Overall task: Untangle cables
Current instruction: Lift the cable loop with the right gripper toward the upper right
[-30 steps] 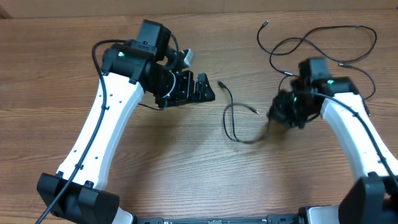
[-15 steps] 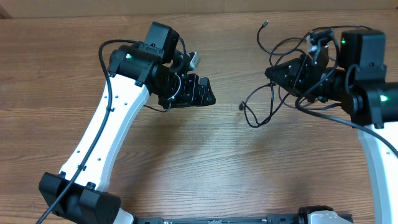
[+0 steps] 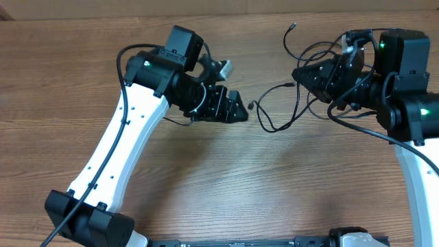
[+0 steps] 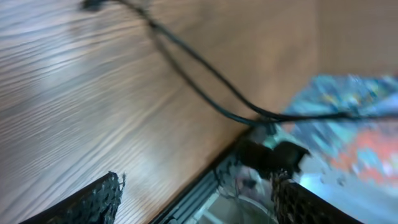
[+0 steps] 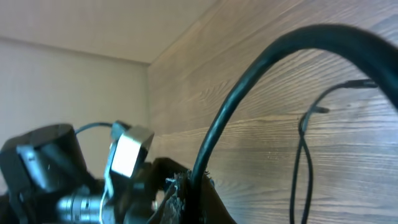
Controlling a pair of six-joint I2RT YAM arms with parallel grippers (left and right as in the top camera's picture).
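Right hand [image 3: 304, 74]: fingers together, clamped on 1 strand [image 5: 227, 107] of the cables, at the right rear of the surface [image 3: 206, 185].
Left hand [image 3: 234, 108]: fingers apart with nothing between them, pointed at the hanging loop.
Cables [image 3: 274, 130]: 1 loop trails from the right hand toward the middle. Its free plug end [image 3: 254, 105] lies just beside the left hand. The rest is bunched around and behind the right hand.
Risk 1: the left hand may close on 2 strands at once, because the loop doubles back on itself there. Pulling would then tighten the knot, not free it.
Risk 2: the thin cord may slip between the wide fingers if they close off-centre, so the grasp comes up empty.
Risk 3: the bunch behind the right hand lies close to that arm's own wiring. A hard pull could snag it.
Change from 1 second ago: the right hand was low near the centre and is now back at the right rear, with the loop drawn along.
Change from half a second ago: the left hand has moved right toward the plug end, and its fingers have narrowed a little.
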